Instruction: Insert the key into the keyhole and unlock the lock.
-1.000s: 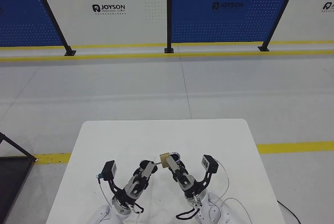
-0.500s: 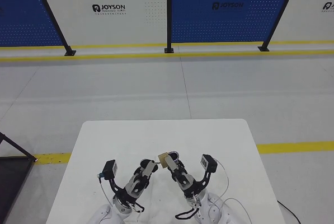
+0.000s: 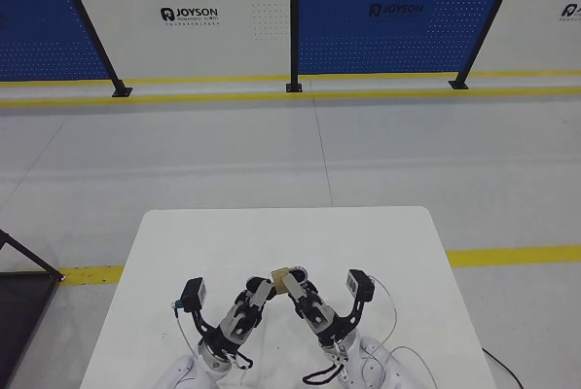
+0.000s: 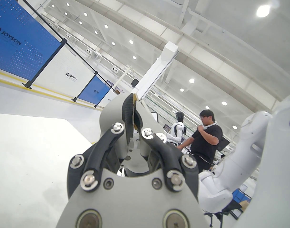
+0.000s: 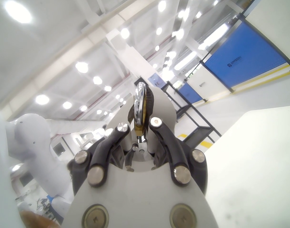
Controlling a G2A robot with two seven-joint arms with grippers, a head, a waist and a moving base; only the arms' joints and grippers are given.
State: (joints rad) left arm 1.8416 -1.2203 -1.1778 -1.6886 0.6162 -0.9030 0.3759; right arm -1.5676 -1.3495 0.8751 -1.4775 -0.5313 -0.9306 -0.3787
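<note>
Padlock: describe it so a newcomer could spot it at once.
Over the white table, look toward the robot's side. The right gripper clamps the padlock there. Between pale fingers, it is a brass block with a shiny steel loop.

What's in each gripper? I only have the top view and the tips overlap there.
Observer: In the left wrist view, the left gripper is shut on the key, a thin brass piece seen edge-on between the black pads.
Operator: And the right?
Observer: In the right wrist view, the right gripper is shut on the lock. Its brass body sits between the fingers and its silver shackle points out toward the fingertips.
</note>
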